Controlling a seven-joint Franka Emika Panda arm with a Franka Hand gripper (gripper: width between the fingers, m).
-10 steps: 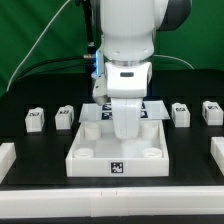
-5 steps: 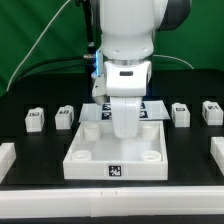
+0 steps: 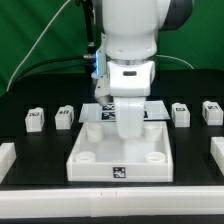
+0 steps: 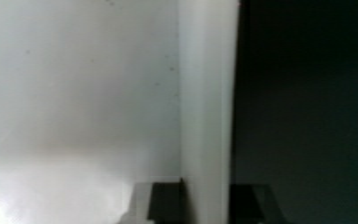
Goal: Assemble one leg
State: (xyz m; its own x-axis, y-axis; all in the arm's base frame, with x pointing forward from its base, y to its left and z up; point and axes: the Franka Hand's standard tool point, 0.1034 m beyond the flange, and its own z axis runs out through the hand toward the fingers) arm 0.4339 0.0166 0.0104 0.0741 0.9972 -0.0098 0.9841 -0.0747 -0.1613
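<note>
Four legs, small white blocks with tags, stand on the black table: two at the exterior view's left (image 3: 34, 119) (image 3: 64, 116) and two at its right (image 3: 181, 113) (image 3: 211, 111). None is held. The large white square tray-like part (image 3: 90, 165) lies in the middle. My gripper (image 3: 127, 136) reaches down into its far side. In the wrist view the gripper (image 4: 208, 203) has a dark finger on each side of the part's upright white wall (image 4: 208, 100) and is shut on it.
The marker board (image 3: 97, 110) lies behind the tray-like part, partly hidden by the arm. White blocks sit at the table's left edge (image 3: 5, 155) and right edge (image 3: 217, 150). Cables hang at the back.
The gripper and the tray-like part have shifted together a little toward the exterior view's right and toward the front. The legs have not moved.
</note>
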